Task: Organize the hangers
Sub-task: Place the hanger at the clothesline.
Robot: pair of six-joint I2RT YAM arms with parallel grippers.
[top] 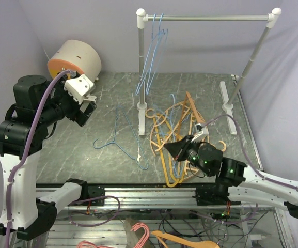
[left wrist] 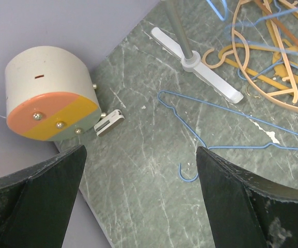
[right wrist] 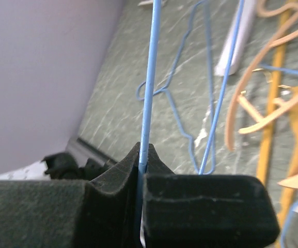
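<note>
The right gripper (right wrist: 141, 166) is clenched on a thin light-blue wire hanger (right wrist: 149, 93) — the pinched wire is seen running nearly straight up from the pads. This hanger is held at the near edge of the tangled orange-and-tan pile (top: 172, 129) on the table (top: 71, 155). A second blue hanger (top: 119, 140) is laid flat, hook leftward. The left gripper (left wrist: 141, 155) is spread wide — nothing held.

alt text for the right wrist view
The right gripper, jaws shut, pinches a thin blue wire hanger that runs straight up the frame. Beyond it, another blue hanger and a tangle of orange hangers lie on the grey marbled table.
</note>
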